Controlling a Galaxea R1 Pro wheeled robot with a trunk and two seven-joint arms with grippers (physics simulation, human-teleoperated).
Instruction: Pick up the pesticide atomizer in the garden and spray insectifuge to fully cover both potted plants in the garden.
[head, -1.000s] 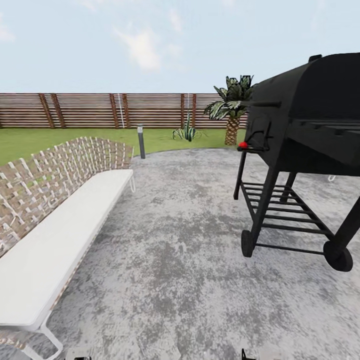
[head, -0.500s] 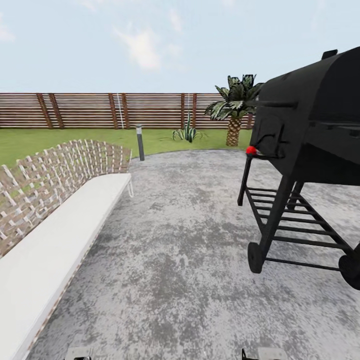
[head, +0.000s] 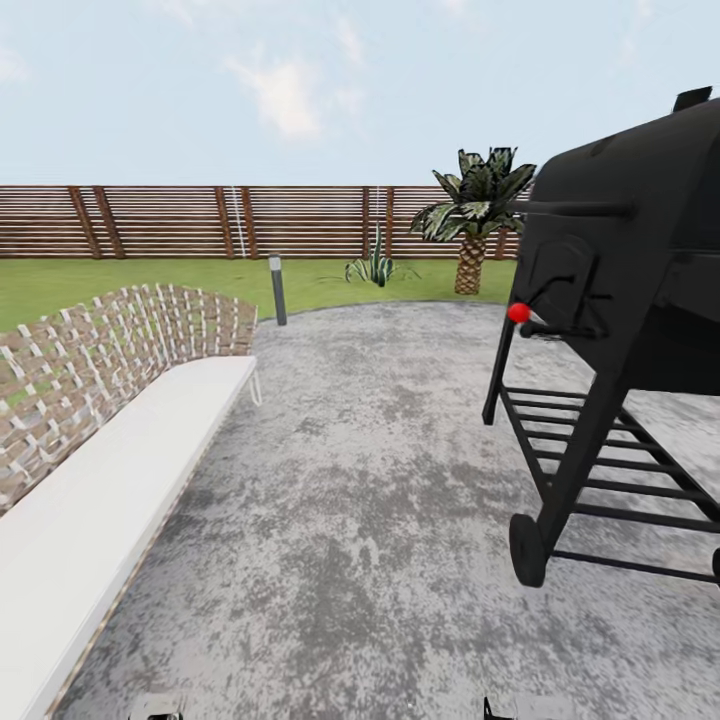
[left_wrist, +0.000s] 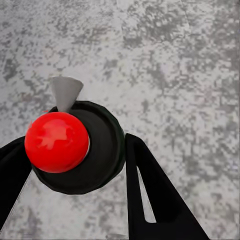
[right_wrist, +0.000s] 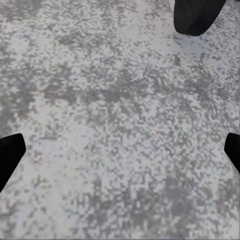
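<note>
The pesticide atomizer (left_wrist: 102, 155) is a dark round bottle with a red ball cap (left_wrist: 56, 141) and a small grey nozzle (left_wrist: 66, 92). My left gripper (left_wrist: 75, 145) is shut on it, one black finger on each side, above the mottled grey paving. My right gripper (right_wrist: 122, 150) is open over bare paving, its black fingertips (right_wrist: 10, 152) set far apart with nothing between them. I am on the round patio (head: 370, 480) of the garden, with lawn (head: 120, 275) and a slatted brown fence (head: 200, 220) beyond. The potted plants are out of view.
A large black barbecue grill (head: 620, 300) on wheels stands close on the right; one wheel (right_wrist: 197, 15) appears in the right wrist view. A wicker bench (head: 110, 440) with a white cushion runs along the left. A short lamp post (head: 277, 290), an agave (head: 375, 267) and a palm (head: 470, 215) stand at the far edge.
The whole head view has shifted as the camera advanced: the grill now looms larger and further right, and the bench sits further left. Nothing in the scene itself moved.
</note>
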